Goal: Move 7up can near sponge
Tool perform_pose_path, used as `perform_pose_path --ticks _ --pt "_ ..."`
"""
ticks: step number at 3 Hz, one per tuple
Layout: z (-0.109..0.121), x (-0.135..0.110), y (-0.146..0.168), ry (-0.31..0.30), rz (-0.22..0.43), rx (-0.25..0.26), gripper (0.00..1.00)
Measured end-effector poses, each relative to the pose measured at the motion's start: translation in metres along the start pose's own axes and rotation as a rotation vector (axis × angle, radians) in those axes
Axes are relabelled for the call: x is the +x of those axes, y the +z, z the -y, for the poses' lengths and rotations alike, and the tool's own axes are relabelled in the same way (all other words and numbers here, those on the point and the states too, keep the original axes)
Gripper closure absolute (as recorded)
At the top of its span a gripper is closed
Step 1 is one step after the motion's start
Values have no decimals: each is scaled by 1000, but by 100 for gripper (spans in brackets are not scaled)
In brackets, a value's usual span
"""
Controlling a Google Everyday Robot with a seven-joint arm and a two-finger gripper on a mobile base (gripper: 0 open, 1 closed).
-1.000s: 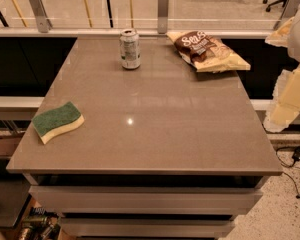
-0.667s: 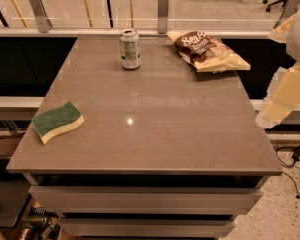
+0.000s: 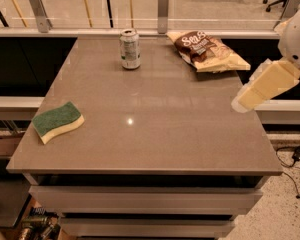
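Observation:
The 7up can [image 3: 130, 49] stands upright at the back of the brown table [image 3: 155, 134], a little left of centre. The sponge [image 3: 57, 121], green on top with a pale yellow base, lies flat near the table's left edge, well apart from the can. My gripper [image 3: 246, 99] is a cream-coloured shape hanging over the table's right edge, pointing down and left. It is far to the right of the can and holds nothing that I can see.
A brown-and-cream chip bag [image 3: 206, 50] lies at the back right of the table, between the can and my gripper. A glass railing with metal posts [image 3: 163, 9] runs behind the table. Cables [image 3: 295, 156] lie on the floor at the right.
My gripper has moved left from beside the table to over its right edge. The can, sponge and bag have not moved.

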State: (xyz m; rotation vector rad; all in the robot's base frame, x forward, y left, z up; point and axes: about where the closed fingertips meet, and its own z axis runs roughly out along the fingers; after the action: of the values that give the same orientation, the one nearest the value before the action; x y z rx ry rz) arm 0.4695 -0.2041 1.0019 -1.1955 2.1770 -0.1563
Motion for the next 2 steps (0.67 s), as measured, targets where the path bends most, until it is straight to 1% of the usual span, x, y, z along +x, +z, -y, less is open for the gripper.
perform_pose_path --ticks 1,2 --pt "12 -7 17 90 95 49 0" --pt "27 -19 35 152 204 80 0"
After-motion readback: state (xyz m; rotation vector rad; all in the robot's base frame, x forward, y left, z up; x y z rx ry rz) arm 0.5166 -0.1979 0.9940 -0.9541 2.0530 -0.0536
